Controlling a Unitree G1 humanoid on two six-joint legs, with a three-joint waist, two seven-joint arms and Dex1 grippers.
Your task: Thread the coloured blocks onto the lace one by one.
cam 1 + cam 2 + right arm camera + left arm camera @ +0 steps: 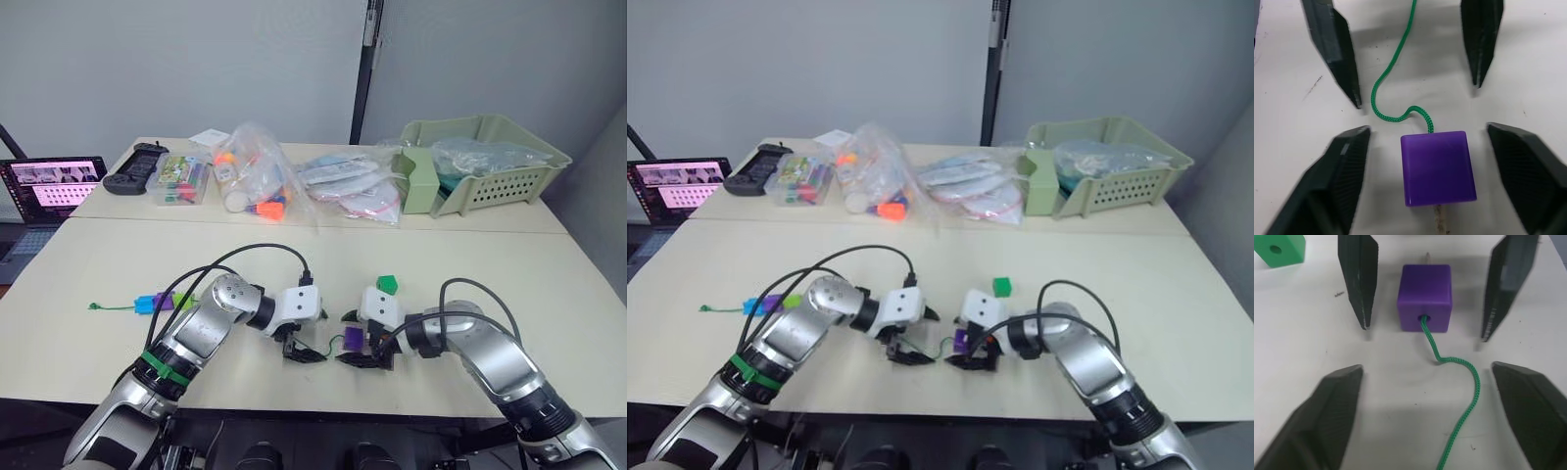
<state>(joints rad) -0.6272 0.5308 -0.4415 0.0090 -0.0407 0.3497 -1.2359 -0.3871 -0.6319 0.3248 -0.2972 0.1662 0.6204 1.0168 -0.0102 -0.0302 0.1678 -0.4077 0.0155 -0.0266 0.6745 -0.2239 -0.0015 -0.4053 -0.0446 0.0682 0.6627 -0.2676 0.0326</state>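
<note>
Purple cube (1424, 297) is sitting on the table (549, 294) with the green lace (1462, 396) running into its hole and the stiff tip (1440, 221) poking out the far side. Both grippers are facing the cube from opposite sides: the left gripper (306, 354) and the right gripper (361, 359) are each standing with fingers spread apart, gripping nothing.

Judging the risk: the cube is lying loose, so a finger closing off-centre could be knocking it aside or pushing it back along the lace; pinching the cord instead of the short tip might be pulling the lace back out.

Counting blocks: this purple cube, one dark green cube (388, 285) just beyond it, and three already threaded (163, 302) well off to its left, blue, purple and lime, near the lace's knotted end (95, 307). One lace in all.
</note>
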